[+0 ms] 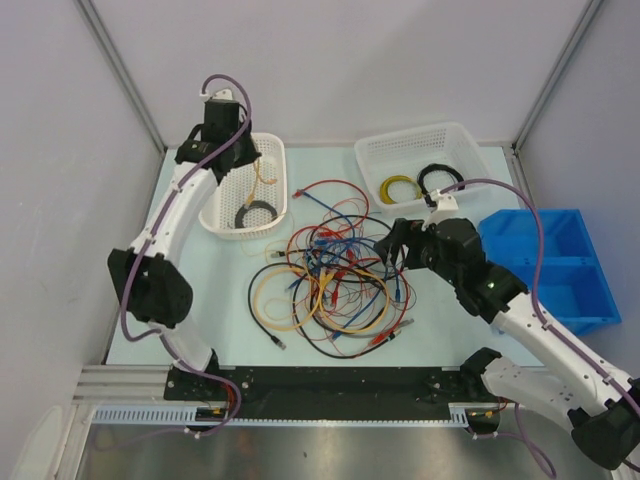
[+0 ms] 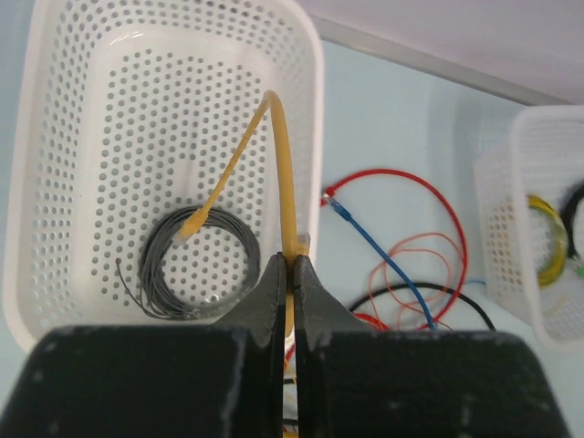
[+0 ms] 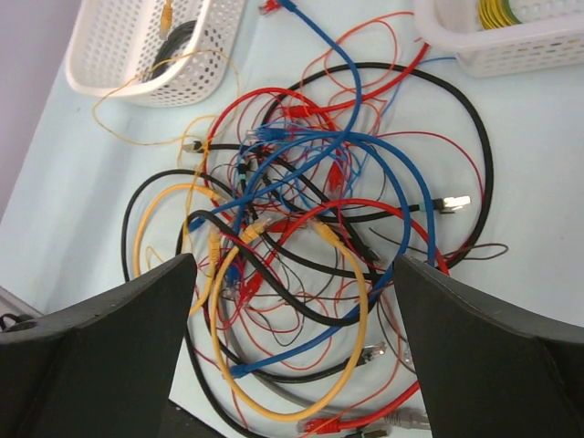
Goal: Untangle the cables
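The cables (image 1: pixel 330 270) lay in one loose heap in the middle of the pale table (image 1: pixel 200 310), near of the two white baskets and between the arms. A black loop formed the heap's near and right edge. A red loop reached far toward the gap between the baskets, and a thin orange wire strayed left, close to the left basket (image 1: pixel 275 160).

The left gripper (image 2: pixel 290 265) hung over that basket with its jaws pinched tight on a yellow-orange cable (image 2: pixel 285 182). This cable arched up and over, and its plug end lay on a grey coil (image 2: pixel 196 265) on the basket floor.

The right gripper (image 1: pixel 392 250) hovered at the heap's right edge with its jaws spread wide and nothing between them; it touched no wire.

Bare table lay left of the heap, up to the left arm, and along a strip at the near edge. On the right, the right basket (image 1: pixel 375 150) and a blue bin (image 1: pixel 560 225) closed in the space.
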